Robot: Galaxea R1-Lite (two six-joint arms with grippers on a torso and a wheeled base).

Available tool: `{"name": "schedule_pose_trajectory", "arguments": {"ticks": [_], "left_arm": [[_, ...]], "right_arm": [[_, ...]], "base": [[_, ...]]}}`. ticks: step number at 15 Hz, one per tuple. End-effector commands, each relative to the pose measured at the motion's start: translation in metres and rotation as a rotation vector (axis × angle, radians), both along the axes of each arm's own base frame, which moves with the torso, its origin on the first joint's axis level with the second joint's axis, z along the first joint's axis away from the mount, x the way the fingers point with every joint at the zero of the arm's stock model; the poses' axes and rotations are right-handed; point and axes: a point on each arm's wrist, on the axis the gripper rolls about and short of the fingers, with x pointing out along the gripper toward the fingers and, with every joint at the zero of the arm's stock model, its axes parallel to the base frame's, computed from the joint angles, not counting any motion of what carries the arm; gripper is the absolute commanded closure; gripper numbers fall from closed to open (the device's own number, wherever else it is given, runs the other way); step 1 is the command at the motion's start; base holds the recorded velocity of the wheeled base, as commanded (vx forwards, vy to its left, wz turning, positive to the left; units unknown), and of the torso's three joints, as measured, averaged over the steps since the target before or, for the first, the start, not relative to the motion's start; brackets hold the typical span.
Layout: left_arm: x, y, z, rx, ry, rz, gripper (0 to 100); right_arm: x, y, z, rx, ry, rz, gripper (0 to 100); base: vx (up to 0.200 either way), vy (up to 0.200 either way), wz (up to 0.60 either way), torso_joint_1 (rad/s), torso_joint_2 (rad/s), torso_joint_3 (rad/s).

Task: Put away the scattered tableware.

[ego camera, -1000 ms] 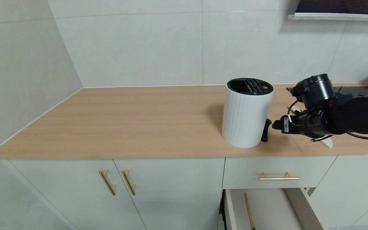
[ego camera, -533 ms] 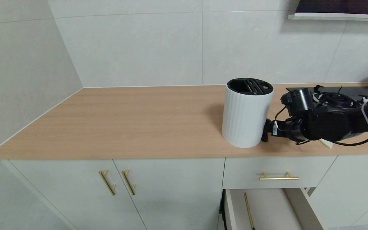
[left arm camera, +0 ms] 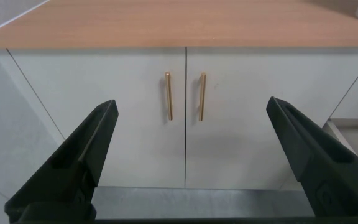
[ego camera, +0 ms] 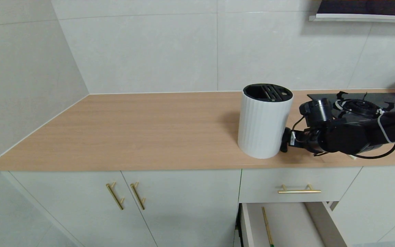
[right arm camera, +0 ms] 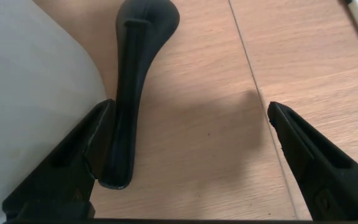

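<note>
- Location: the black utensil point(right arm camera: 132, 93) is on the counter point(ego camera: 149, 130), just beside the holder point(ego camera: 264, 127). Contact between them cannot be confirmed.
- Right gripper point(right arm camera: 189, 107): fingers spread wide, empty, straddling the utensil, which lies close to one finger.
- Left gripper point(left arm camera: 191, 102): spread wide, empty, facing the cabinet doors point(left arm camera: 104, 112).
- Handling: probably light, rigid and smooth, so expect slip. Grip the narrow shaft below the flared end.
- Markings: none legible.

You get bright, even overhead light: the white holder point(ego camera: 264, 127) throws a soft shadow leftward on the counter point(ego camera: 132, 130), and the hood point(ego camera: 365, 10) greys the tiles point(ego camera: 338, 31) beneath.
</note>
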Motion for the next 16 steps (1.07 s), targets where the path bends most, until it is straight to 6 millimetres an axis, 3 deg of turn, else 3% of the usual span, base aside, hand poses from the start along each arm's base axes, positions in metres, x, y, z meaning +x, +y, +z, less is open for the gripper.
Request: {"name": "schedule_pose_trajectory", "arguments": {"ticks": [1,9,13,16], "left_arm": [[0.0,0.0,0.0,0.0,0.0,0.001,0],[0.0,0.0,0.0,0.0,0.0,0.001,0],[0.0,0.0,0.0,0.0,0.0,0.001,0],[0.0,0.0,0.0,0.0,0.0,0.001,0]], "right_arm": [[0.001,0.002,-0.003,0.0,0.005,0.002,0],[0.008,0.008,-0.017,-0.01,0.001,0.01,0],[0.011,-0.016,-0.01,-0.039,-0.006,-0.037,0],[0.01,-0.023,-0.008,-0.058,-0.002,-0.04,0]], "base": [[0.0,0.0,0.0,0.0,0.0,0.0],[0.0,0.0,0.0,0.0,0.0,0.0],[0.0,0.0,0.0,0.0,0.0,0.0],[0.0,0.0,0.0,0.0,0.0,0.0]]}}
